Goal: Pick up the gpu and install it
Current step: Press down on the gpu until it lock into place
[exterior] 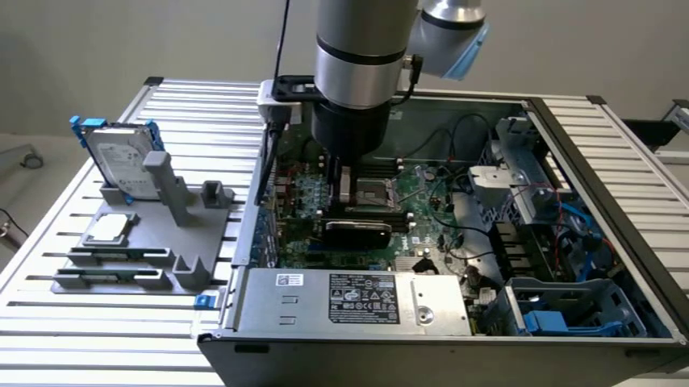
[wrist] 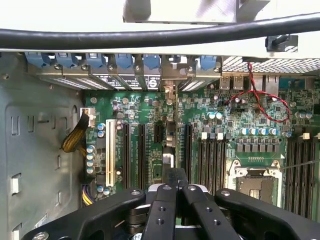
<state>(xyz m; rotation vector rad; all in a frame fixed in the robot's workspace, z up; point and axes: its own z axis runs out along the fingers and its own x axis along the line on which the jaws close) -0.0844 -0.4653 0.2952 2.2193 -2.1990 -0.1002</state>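
Grey computer case (exterior: 431, 363) is lying open before you, its green motherboard (wrist: 135, 107) facing up. Your gripper (wrist: 175, 189) is reaching inside, fingers shut and empty near the gpu (exterior: 356, 232), which is standing on edge among the expansion slots (wrist: 141, 155).

Nothing can be read; the label (exterior: 364, 297) on the power supply (exterior: 265, 300) is too small

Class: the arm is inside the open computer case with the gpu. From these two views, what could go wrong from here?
1. The gripper is shut and empty over several parallel expansion slots. If it is slightly off line, its fingers could land on the motherboard.
2. The open processor socket lies close beside it, and a sideways slip might strike it.
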